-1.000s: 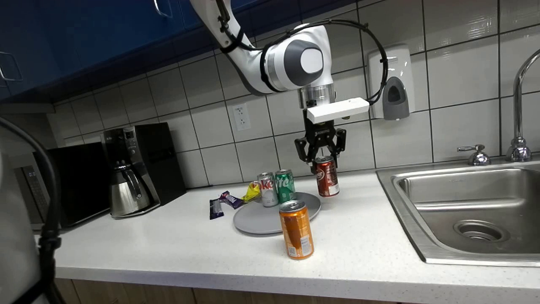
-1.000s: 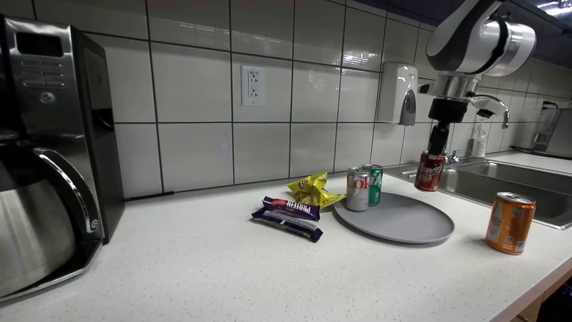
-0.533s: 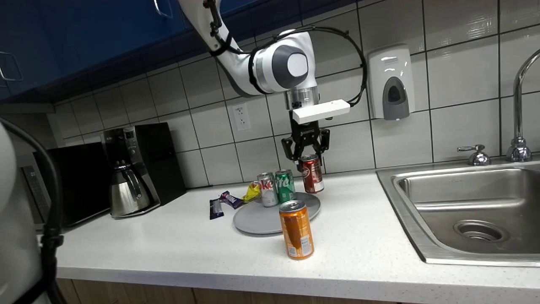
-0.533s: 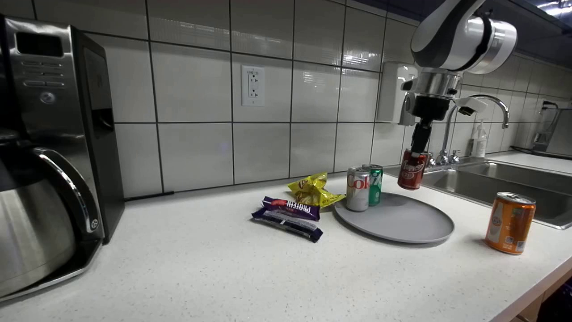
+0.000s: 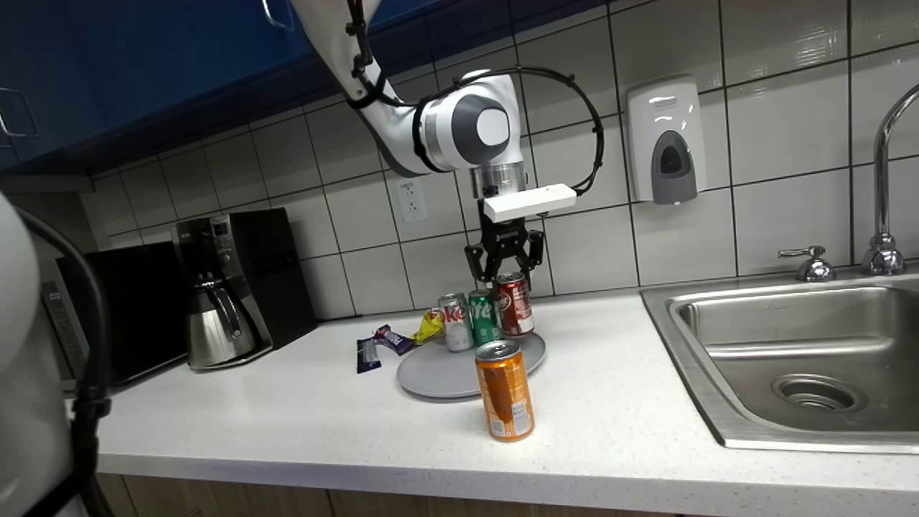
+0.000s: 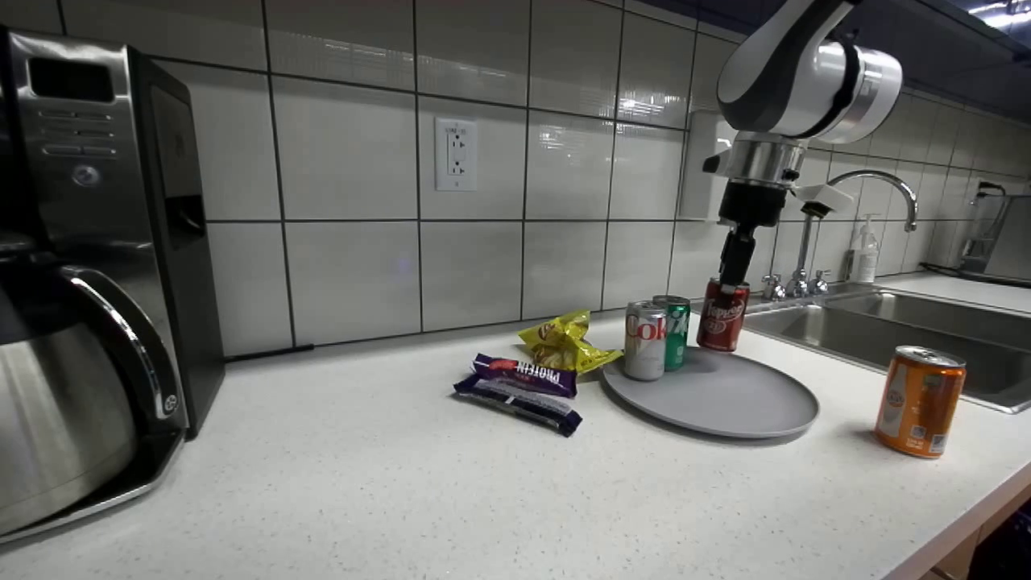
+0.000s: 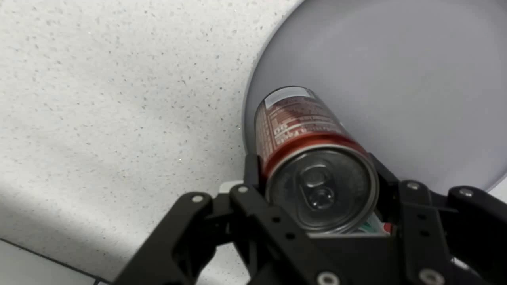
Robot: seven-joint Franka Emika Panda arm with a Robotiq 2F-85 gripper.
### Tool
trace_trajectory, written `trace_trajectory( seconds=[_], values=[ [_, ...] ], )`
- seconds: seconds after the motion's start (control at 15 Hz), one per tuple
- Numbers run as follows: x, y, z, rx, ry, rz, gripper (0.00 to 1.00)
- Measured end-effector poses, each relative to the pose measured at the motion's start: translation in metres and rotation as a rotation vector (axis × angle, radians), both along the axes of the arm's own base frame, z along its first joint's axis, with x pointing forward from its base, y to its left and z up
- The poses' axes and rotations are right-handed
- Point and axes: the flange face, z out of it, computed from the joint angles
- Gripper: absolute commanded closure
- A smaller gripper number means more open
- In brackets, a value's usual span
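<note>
My gripper [image 5: 512, 283] is shut around the upper part of a dark red soda can [image 5: 515, 310], with one finger on each side. In the wrist view the red can [image 7: 295, 118] shows its lid and tab between the fingers [image 7: 252, 170]. It hangs upright over the edge of the grey plate [image 6: 749, 403]; whether its base touches the plate I cannot tell. Close beside it on the plate stand a green can [image 6: 677, 330] and a silver Coke can [image 6: 645, 346]. The wrist view shows only a sliver of the green can, past the red one.
An orange can [image 5: 505, 391] stands on the counter in front of the plate. A yellow snack bag [image 6: 568, 342] and two dark wrapped bars [image 6: 519, 403] lie beside the plate. A coffee maker [image 5: 244, 280] and a steel sink [image 5: 790, 337] flank the area; a tiled wall rises behind.
The gripper has carried the red can leftward in both exterior views, from beside the plate to over its edge, near the green can. It has also come down during the last half second.
</note>
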Motion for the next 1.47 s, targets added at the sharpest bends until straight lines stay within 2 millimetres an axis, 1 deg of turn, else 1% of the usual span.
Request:
trace_trajectory(
  seconds=[0.4,0.93,1.0,1.07,1.13,1.2,1.47],
  values=[
    [0.001,0.008,-0.011,-0.001,0.02,0.016,0.62],
    [0.002,0.014,-0.018,-0.002,0.035,0.025,0.62],
    [0.002,0.014,-0.02,-0.001,0.037,0.026,0.28],
    [0.002,0.015,-0.021,-0.001,0.039,0.026,0.11],
    [0.002,0.016,-0.022,0.0,0.042,0.026,0.04],
    [0.002,0.016,-0.023,0.001,0.043,0.026,0.01],
    [0.003,0.017,-0.021,0.001,0.04,0.026,0.0]
  ],
)
